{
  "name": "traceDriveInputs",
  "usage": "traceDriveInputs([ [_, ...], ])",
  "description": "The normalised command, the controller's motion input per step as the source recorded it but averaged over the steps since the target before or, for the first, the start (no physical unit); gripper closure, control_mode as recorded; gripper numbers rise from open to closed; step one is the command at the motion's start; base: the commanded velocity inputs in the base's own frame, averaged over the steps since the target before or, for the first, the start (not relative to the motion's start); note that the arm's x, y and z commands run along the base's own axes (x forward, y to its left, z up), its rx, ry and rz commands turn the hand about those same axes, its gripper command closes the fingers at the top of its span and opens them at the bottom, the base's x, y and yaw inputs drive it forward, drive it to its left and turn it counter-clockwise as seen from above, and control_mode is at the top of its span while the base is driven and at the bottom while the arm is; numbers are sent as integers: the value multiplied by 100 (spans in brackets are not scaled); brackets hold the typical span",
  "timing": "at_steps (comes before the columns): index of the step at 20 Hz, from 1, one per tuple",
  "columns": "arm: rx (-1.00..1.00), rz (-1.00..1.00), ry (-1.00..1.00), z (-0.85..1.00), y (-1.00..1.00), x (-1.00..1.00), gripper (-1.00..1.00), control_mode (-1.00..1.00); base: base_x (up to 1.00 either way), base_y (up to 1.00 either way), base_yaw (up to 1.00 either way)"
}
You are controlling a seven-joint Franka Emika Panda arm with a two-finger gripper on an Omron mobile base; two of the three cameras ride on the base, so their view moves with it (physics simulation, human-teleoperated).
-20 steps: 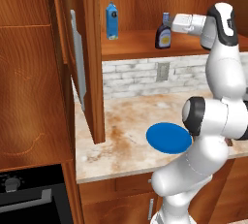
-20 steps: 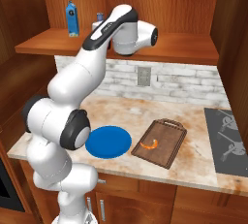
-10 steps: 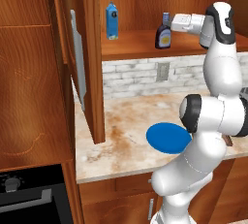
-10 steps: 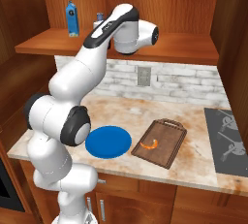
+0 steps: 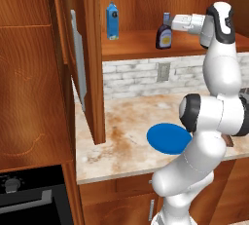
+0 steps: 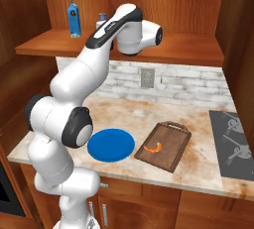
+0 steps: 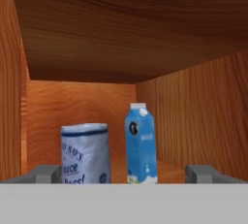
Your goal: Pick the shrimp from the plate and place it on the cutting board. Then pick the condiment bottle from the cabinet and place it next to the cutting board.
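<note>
The condiment bottle [image 5: 164, 36] stands on the shelf of the cabinet [image 5: 136, 46], dark with a pale cap and a light label. My gripper [image 5: 172, 22] reaches in level with its cap from the right. In the hand view the condiment bottle [image 7: 85, 152] looms close between my open fingertips [image 7: 46, 173], left of centre, and nothing is gripped. The shrimp [image 6: 153, 147] lies on the cutting board [image 6: 171, 139], which sits on the counter to the right of the blue plate [image 6: 111, 144]. My arm hides most of the bottle in the right base view, leaving its cap [image 6: 102, 17] showing.
A blue carton [image 5: 112, 21] stands on the same shelf, left of and beyond the bottle. The cabinet door [image 5: 90, 58] hangs open at the left with its long grey handle [image 5: 78, 65]. A cooktop [image 6: 232, 141] lies at the counter's right end.
My hand has crept a little further toward the bottle. The jaws have stayed wide, and the shrimp, board and plate have not moved.
</note>
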Motion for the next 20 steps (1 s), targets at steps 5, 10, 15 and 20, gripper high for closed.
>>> traceDriveInputs([
  [5, 2, 0, 0, 0, 0, 0, -100, -100, 0, 0, 0],
  [10, 2, 0, 0, 2, 0, 0, -100, -100, 0, 0, 0],
  [15, 0, 0, 0, 2, 0, 0, -100, -100, 0, 0, 0],
  [20, 0, 0, 0, 0, 4, 0, -100, -100, 0, 0, 0],
])
